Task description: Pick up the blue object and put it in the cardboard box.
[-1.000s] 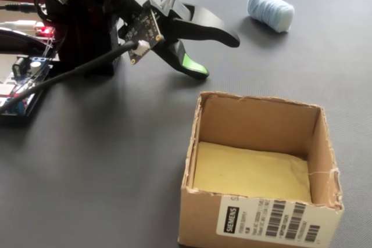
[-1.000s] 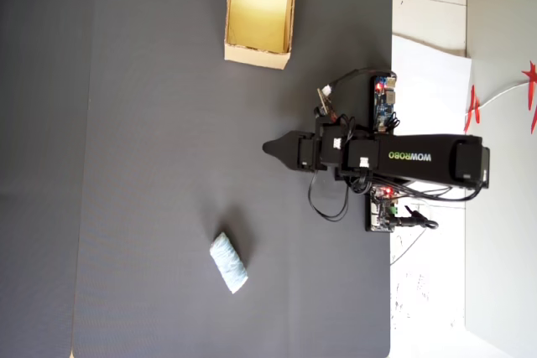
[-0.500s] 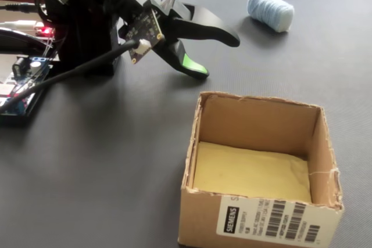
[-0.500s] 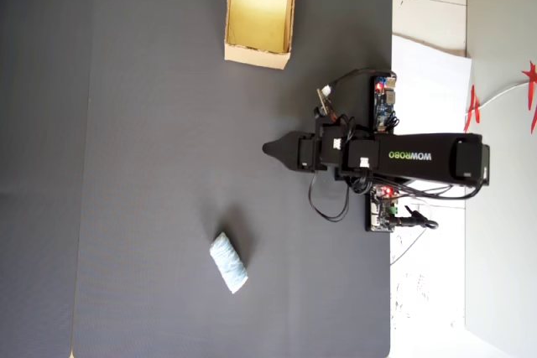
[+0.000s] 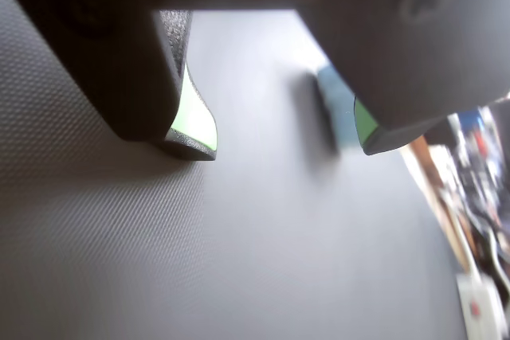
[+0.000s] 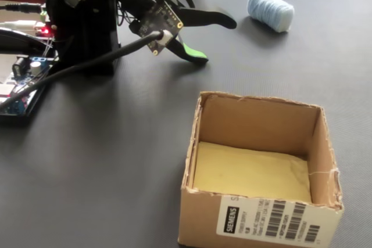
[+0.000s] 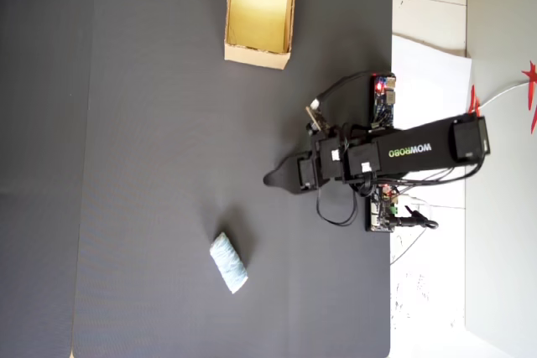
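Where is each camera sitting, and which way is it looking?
Wrist view: rides on the arm just above the dark mat, looking forward between the two open fingers at the blurry blue object.
Fixed view: stands raised above the near side of the cardboard box, looking down at a slant over the box and mat toward the arm and gripper.
Overhead view: hangs above, looking straight down on the whole mat, the arm and its base boards.
Shared: fixed and overhead views both show the box, the blue object and the gripper; the wrist view shows no box.
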`<control>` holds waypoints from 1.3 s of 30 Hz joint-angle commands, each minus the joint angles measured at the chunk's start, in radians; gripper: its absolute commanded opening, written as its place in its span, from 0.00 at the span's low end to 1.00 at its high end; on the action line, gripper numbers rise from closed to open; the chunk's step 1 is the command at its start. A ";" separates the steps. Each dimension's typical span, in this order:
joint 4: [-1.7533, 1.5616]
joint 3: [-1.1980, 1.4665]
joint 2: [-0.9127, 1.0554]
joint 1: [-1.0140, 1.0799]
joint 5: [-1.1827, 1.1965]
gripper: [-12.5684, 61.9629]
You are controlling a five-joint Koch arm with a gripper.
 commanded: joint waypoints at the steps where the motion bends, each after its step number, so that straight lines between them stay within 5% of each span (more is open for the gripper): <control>1: 0.057 0.035 0.087 -0.067 0.026 0.62; 21: 0.048 -0.063 0.071 -0.371 0.029 0.61; 34: 0.319 -0.492 -0.089 -0.390 -0.051 0.61; 39: 0.468 -0.765 -0.302 -0.393 -0.057 0.62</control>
